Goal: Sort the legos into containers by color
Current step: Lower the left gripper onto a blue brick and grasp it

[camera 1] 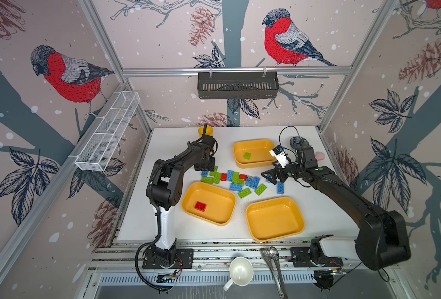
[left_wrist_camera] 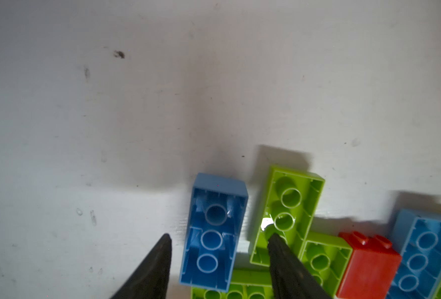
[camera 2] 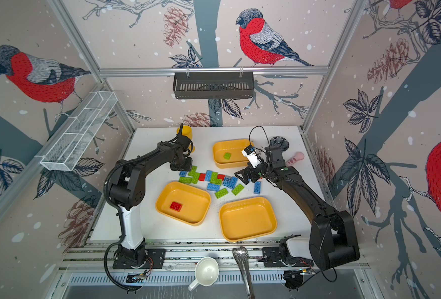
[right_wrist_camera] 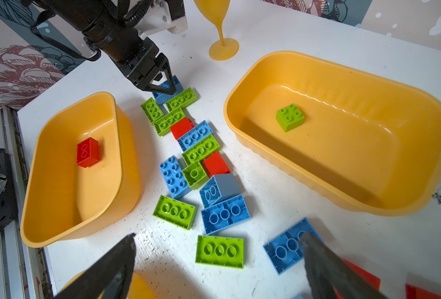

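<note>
One cup (camera 1: 240, 270); three trays (camera 1: 215, 207); two legos (camera 1: 200, 206) inside.

walls: wallpaper (camera 1: 69, 75) on three sides, with red-breasted birds, pinecones, dark branches
frame: aluminium profiles (camera 1: 235, 70) at corners and across back
back wall: black slotted basket (camera 1: 237, 85) hung on the rail
left wall: white wire-mesh shelf (camera 1: 108, 132)
surface: white tabletop (camera 1: 222, 233), scuffed, speckled
light: even, soft shadows
</note>
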Robot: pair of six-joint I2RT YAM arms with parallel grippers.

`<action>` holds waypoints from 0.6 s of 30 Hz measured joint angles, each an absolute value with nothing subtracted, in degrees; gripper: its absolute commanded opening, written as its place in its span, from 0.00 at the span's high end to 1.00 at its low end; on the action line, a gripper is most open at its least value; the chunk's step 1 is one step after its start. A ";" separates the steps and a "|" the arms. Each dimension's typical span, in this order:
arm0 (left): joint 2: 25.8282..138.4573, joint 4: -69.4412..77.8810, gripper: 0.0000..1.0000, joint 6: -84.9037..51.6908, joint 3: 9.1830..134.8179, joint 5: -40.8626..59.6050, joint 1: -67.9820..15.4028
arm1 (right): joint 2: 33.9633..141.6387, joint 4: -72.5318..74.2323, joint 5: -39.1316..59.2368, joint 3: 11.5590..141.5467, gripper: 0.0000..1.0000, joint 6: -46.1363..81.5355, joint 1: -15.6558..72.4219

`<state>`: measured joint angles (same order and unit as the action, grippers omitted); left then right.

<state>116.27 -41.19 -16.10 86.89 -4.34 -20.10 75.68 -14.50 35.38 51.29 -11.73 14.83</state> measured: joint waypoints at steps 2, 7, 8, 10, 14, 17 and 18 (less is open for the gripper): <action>116.55 -41.17 0.43 -16.10 86.76 -4.60 -19.77 | 75.61 -14.50 35.38 51.20 0.01 -11.73 14.83; 116.99 -40.99 0.50 -15.09 86.56 -4.62 -19.18 | 75.53 -14.55 35.35 50.87 0.01 -11.73 14.83; 116.99 -40.95 0.52 -15.07 86.48 -4.60 -19.11 | 75.53 -14.55 35.35 50.87 0.00 -11.73 14.83; 116.99 -40.91 0.52 -15.03 86.08 -4.49 -18.85 | 75.53 -14.55 35.35 50.87 0.01 -11.73 14.83; 117.14 -40.69 0.53 -14.66 85.41 -4.51 -18.28 | 75.59 -14.55 35.35 50.87 0.01 -11.73 14.83; 117.67 -40.05 0.58 -14.61 85.17 -3.97 -18.22 | 75.77 -14.57 35.38 51.03 0.01 -11.73 14.83; 117.84 -39.83 0.60 -14.61 85.10 -3.79 -18.22 | 75.77 -14.59 35.38 51.09 0.01 -11.73 14.85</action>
<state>117.84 -39.83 -14.61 85.10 -3.79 -18.22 75.77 -14.59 35.38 51.09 -11.73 14.85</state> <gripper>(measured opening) 0.437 0.994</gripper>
